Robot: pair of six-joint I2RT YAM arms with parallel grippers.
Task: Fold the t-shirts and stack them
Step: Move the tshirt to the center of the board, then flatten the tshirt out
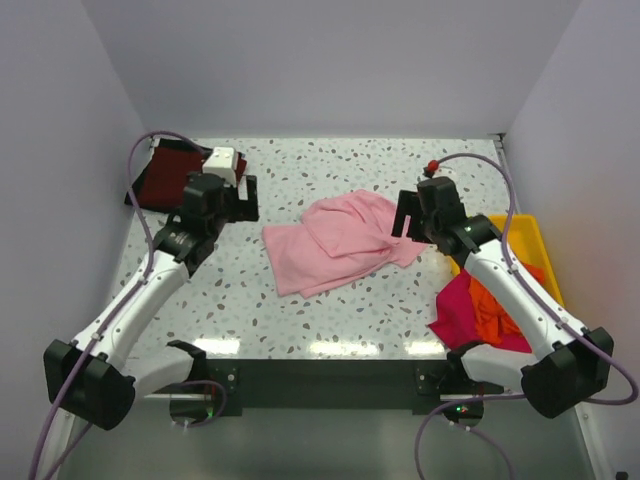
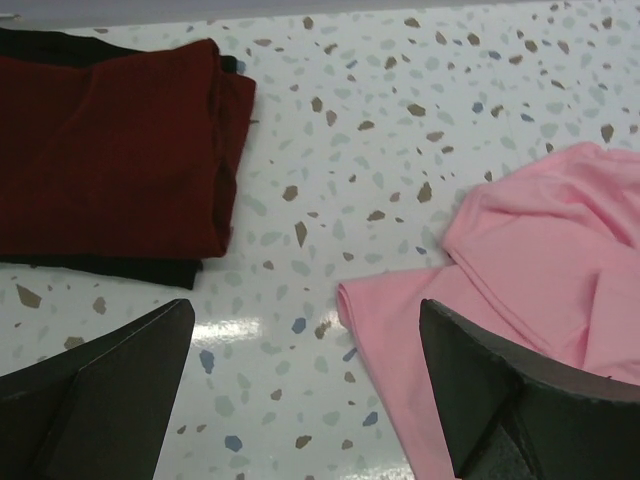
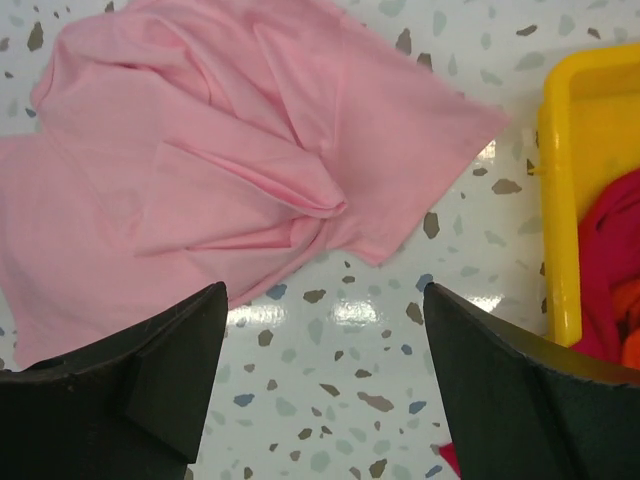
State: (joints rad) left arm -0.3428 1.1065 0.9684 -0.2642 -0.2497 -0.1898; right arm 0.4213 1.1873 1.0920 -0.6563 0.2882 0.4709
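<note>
**A:** Why does the pale pink tee [image 1: 335, 243] lie alone in the middle of the bench [image 1: 300, 320]?

**B:** I think that is the working spot, with open space on every side for folding. The tee is rumpled, with flaps lapped over each other, so the fold is not finished (far from square).

**A:** And the hands?

**B:** The right hand [image 3: 325, 310] hangs over the tee's right corner with its fingers spread wide and nothing between them. The left hand [image 2: 307, 330] is just as wide open and also empty. It hovers between the pink tee and the far-left corner.

**A:** What is in that corner?

**B:** The finished stack. A dark maroon tee [image 1: 160, 180] lies folded on a black tee [image 2: 150, 270], of which only an edge shows. My guess is that it sits there to keep it out of the way.

**A:** And the rest?

**B:** The yellow tray [image 1: 528, 235] on the right holds a magenta tee [image 1: 460, 310] and an orange tee [image 1: 490, 310]. Both spill over its near rim, unfolded and waiting.

**A:** The count?

**B:** Five tees, one of each colour: two stacked, one half-done and two untouched. There is one tray and two hands.
</note>
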